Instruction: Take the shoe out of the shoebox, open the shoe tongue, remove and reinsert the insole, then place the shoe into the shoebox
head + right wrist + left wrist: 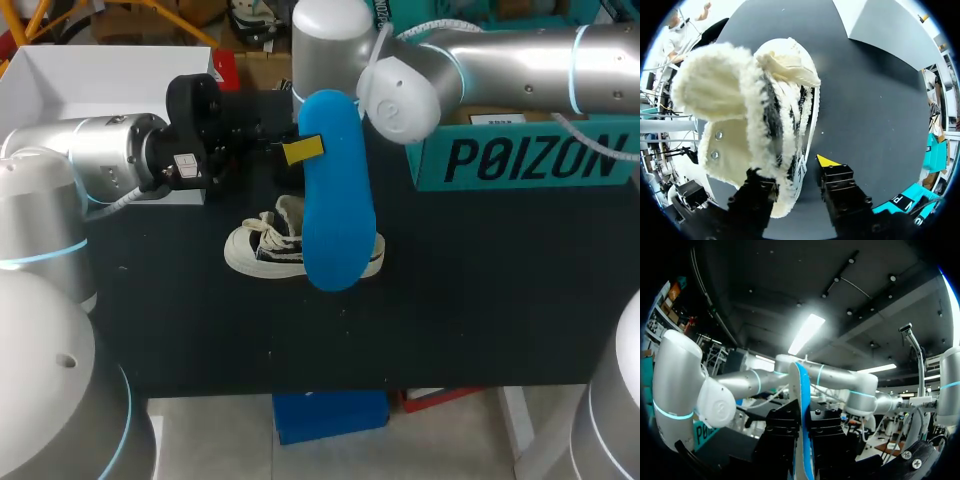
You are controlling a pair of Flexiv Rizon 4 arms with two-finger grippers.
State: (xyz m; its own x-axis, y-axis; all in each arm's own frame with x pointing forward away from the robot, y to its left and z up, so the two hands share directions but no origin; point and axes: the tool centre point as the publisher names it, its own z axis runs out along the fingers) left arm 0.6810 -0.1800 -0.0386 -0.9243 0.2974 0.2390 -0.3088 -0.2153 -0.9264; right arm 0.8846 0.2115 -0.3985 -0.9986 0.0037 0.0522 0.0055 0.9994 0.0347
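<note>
Black table (480,300), shoe (260,252) far from edges, insole (335,220) above

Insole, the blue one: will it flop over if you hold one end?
Probably not: the insole stands straight up from the left tool, barely bending, so it seems fairly stiff. Edge-on it looks thin, so likely light. Its smooth face might slip in a loose grip.

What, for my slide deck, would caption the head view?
Left gripper holds the blue insole lifted over the shoe on the black table.
</note>
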